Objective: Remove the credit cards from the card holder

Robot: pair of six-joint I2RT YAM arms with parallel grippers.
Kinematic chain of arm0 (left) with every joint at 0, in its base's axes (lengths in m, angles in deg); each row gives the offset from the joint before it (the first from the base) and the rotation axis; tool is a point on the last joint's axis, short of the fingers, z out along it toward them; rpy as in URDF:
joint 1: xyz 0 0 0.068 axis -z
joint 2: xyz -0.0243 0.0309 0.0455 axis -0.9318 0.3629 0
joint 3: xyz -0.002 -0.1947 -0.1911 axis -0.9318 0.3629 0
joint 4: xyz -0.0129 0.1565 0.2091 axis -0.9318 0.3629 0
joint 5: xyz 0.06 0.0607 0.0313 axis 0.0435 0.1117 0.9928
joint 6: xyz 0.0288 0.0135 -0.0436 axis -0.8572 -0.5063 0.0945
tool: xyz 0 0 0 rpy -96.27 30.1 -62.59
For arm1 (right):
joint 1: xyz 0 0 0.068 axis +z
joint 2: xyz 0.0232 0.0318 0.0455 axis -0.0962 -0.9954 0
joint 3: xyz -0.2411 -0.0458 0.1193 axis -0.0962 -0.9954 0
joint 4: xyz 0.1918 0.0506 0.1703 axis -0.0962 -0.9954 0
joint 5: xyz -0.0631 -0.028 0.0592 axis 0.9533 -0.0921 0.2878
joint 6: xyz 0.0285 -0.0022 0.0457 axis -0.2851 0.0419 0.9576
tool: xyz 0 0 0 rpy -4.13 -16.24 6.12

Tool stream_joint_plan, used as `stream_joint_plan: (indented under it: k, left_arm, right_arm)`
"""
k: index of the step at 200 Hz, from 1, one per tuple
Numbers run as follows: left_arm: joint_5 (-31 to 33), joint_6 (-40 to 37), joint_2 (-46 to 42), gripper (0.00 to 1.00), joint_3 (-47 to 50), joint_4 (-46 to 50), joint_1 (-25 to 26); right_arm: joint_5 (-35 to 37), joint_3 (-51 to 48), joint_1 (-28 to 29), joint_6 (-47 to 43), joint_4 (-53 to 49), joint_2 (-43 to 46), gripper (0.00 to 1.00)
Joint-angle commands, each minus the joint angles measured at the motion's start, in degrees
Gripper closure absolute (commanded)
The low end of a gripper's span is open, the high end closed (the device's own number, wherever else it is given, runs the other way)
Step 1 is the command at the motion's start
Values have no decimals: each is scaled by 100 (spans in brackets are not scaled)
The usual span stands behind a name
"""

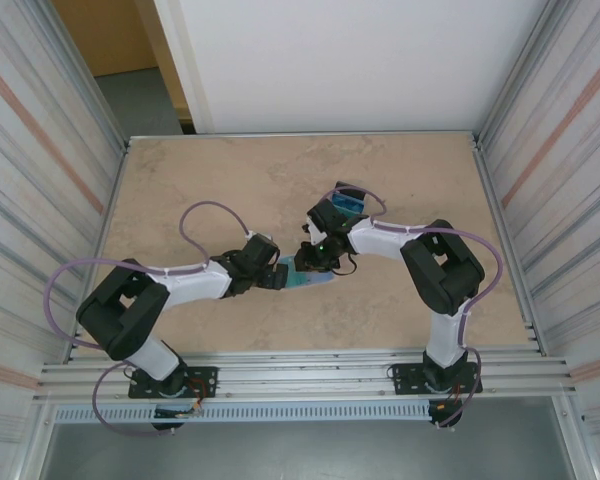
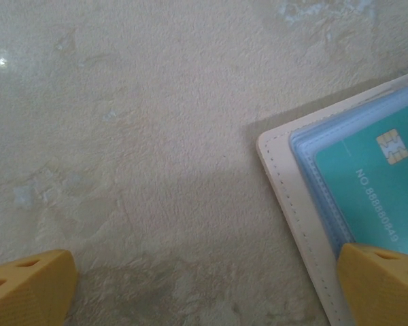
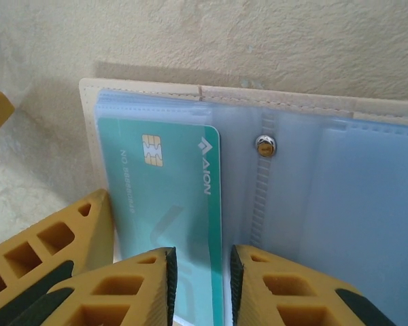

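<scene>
1. The small beige bifold card holder (image 3: 258, 95) lies spread open and flat, its light-blue clear sleeves facing up. In the top view it sits near the middle of the table, between the two wrists.
2. A thin teal plastic credit card (image 3: 177, 197) with a gold chip sits in the sleeve on the left gripper's side. One long edge runs parallel to the holder's stitched outer edge, close to its corner. The other long edge (the one printed with a logo) stops just short of the small metal snap (image 3: 264, 145) on the centre fold.
3. The right gripper (image 3: 202, 261) stands over the card's near end, its yellow fingers drawn close with a narrow slot between them. The card's logo-side edge shows in that slot, but I cannot tell whether they pinch it.
4. The left gripper (image 2: 204, 288) is spread wide. One finger (image 2: 384, 285) lies over the holder's beige outer edge, and the other is over bare table well off to the side.
5. The mottled beige stone-look table (image 2: 156, 102) is bare past the holder's corner, and in the top view its far half is open.
6. A small dark-edged clear box (image 1: 348, 203) with blue-green contents sits just beyond the right wrist. Ribbed metal walls (image 1: 40, 170) close in both sides of the table, and an aluminium rail (image 1: 300, 372) runs along the near edge.
</scene>
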State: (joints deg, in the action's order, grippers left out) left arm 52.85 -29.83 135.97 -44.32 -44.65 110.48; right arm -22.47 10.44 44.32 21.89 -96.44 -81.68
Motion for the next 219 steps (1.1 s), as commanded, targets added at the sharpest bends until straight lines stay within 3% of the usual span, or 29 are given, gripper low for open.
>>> stream_joint_plan:
  k: [1,124,219]
  left_arm:
    - [222,-80,92,1,-115,215,61]
    - [354,-95,75,1,-218,512,72]
    - [394,-135,110,1,-312,616,74]
  right_arm:
    - [-247,-10,-57,175,134,-85,72]
    - [-1135,-603,-275,537,1154,152,81]
    - [-1402,-827,-417,679,1481,367,79]
